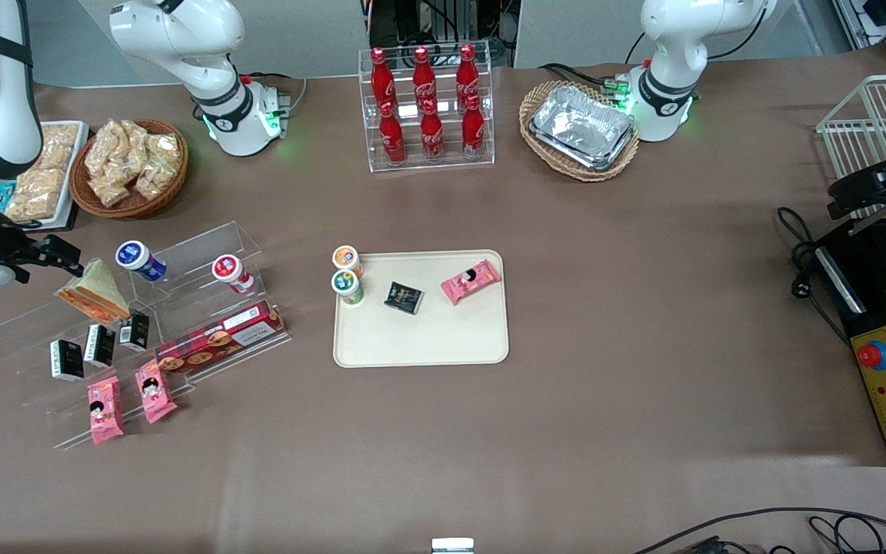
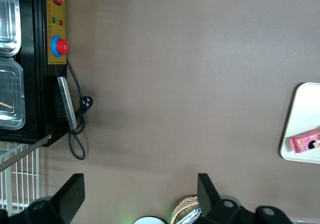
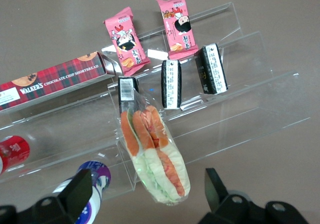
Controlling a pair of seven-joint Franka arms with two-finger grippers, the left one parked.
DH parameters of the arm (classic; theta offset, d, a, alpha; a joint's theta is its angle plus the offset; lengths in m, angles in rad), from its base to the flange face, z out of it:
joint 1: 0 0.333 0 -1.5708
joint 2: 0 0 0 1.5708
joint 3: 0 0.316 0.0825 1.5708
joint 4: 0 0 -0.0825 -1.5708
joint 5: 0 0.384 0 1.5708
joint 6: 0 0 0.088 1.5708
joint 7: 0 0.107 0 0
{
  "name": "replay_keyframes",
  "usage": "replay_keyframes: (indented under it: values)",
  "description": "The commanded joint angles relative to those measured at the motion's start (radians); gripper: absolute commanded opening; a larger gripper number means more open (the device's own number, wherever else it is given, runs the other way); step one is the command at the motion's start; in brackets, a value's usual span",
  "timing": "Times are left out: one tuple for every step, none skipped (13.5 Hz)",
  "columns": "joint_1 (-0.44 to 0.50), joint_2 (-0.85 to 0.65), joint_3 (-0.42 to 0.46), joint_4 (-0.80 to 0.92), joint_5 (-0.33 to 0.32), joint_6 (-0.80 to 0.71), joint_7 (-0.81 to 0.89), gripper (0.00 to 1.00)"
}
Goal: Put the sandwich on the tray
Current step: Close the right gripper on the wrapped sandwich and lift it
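Observation:
The sandwich point(image 1: 94, 293) is a wrapped wedge of pale bread with orange and green layers. It leans on the upper step of a clear acrylic shelf point(image 1: 181, 254) toward the working arm's end of the table. My right gripper point(image 1: 47, 264) hovers just beside and above it, open and empty. In the right wrist view the sandwich's point(image 3: 155, 154) rounded end lies between the gripper's point(image 3: 147, 191) spread fingers, touching neither. The cream tray point(image 1: 420, 338) lies at the table's middle and holds two small cups, a black packet and a pink packet. Its edge shows in the left wrist view point(image 2: 298, 129).
The shelf also holds a blue-lidded cup point(image 1: 139, 259) close to the sandwich, a red-lidded cup point(image 1: 231, 272), black packets point(image 3: 171, 84), pink snack packets point(image 1: 104, 410) and a red biscuit box point(image 1: 220, 338). A cola bottle rack point(image 1: 426, 108) and baskets point(image 1: 577, 131) stand farther from the camera.

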Motion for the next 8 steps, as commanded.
replay_keyframes:
  values:
    - [0.002,0.003,0.0,-0.001,0.021,0.011,-0.018,1.0]
    - [0.002,0.005,0.0,-0.001,0.021,0.01,-0.018,1.0]
    - [0.002,0.01,0.0,-0.001,0.023,0.011,-0.017,1.0]
    - [-0.001,0.016,0.0,-0.001,0.023,0.014,-0.018,1.0]
    - [-0.003,0.022,0.0,-0.001,0.023,0.018,-0.018,1.0]
    - [-0.003,0.026,0.002,-0.003,0.023,0.024,-0.018,1.0]
    - [0.0,0.033,0.002,-0.003,0.024,0.034,-0.017,1.0]
    - [0.002,0.049,0.002,-0.003,0.03,0.048,-0.018,1.0]
